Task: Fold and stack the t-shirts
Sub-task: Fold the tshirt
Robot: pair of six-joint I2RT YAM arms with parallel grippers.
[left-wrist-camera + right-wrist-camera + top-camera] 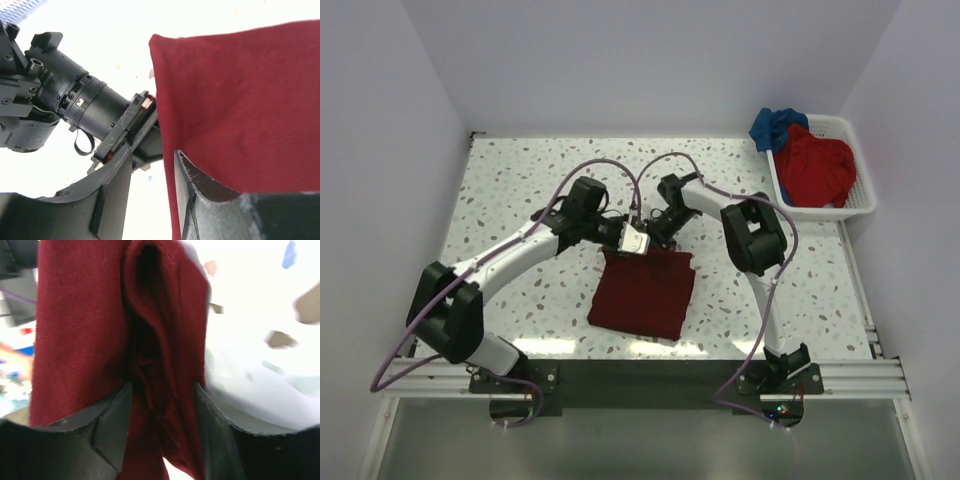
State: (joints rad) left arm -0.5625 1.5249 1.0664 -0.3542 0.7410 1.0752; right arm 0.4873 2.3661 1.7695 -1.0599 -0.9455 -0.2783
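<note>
A dark maroon t-shirt point(645, 290) lies folded into a rough rectangle on the speckled table, near the middle front. Both grippers meet at its far edge. My left gripper point(623, 236) is open; in the left wrist view the shirt's edge point(240, 100) runs along the inner face of the right finger point(200, 200), with bare table showing in the gap of the left gripper point(152, 197). My right gripper point(162, 427) also stands open, and a loose bunched fold of the maroon cloth point(160, 340) lies between its fingers. A brighter red t-shirt point(817, 165) and a blue t-shirt point(775, 125) sit crumpled in the basket.
The white slatted basket point(863, 200) stands at the back right corner, by the right wall. White walls close in the table on the left, back and right. The right arm's wrist point(75, 105) shows close beside the left gripper.
</note>
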